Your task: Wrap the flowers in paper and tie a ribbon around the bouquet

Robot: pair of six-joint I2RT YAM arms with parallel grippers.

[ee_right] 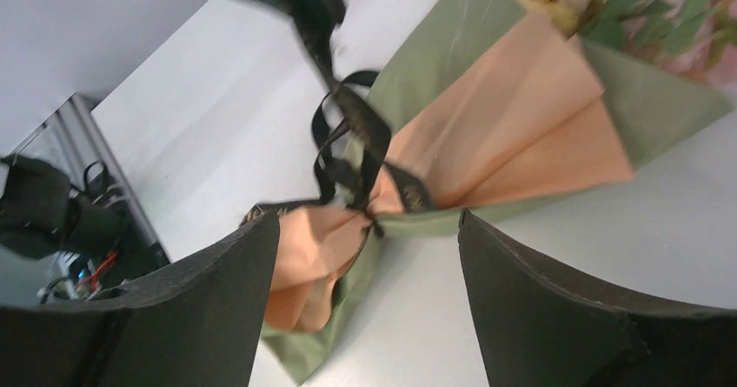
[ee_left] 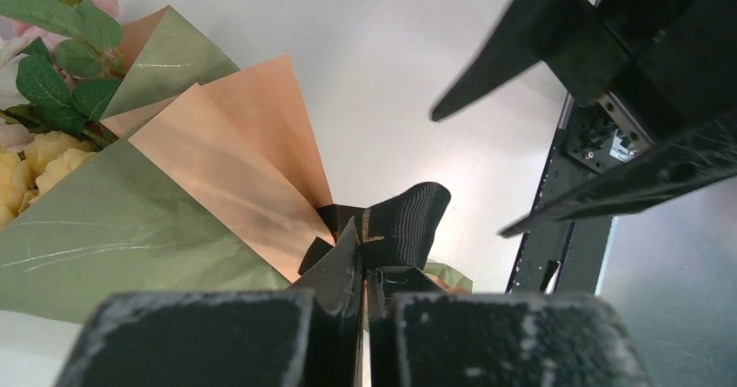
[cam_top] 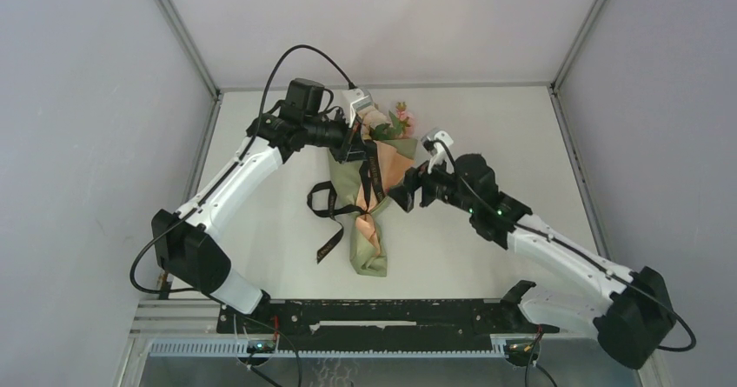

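Observation:
The bouquet (cam_top: 369, 213) lies in the middle of the table, its paper (ee_left: 113, 230) olive green outside and peach inside. Yellow and pink flowers (cam_top: 393, 124) stick out at the far end. A black ribbon (cam_top: 328, 203) is looped around the cone's narrow waist, with a tail trailing to the near left. My left gripper (cam_top: 361, 143) is over the bouquet's wide end, shut on a strand of the ribbon (ee_left: 408, 217). My right gripper (ee_right: 367, 222) stands open just right of the waist, holding nothing, its fingers (ee_right: 217, 304) in the air to the right of the tied spot.
A black rail (cam_top: 374, 313) runs along the near table edge between the arm bases. Grey enclosure walls (cam_top: 87, 143) stand left, right and behind. The right arm's fingers (ee_left: 504, 65) hang close in front of my left gripper.

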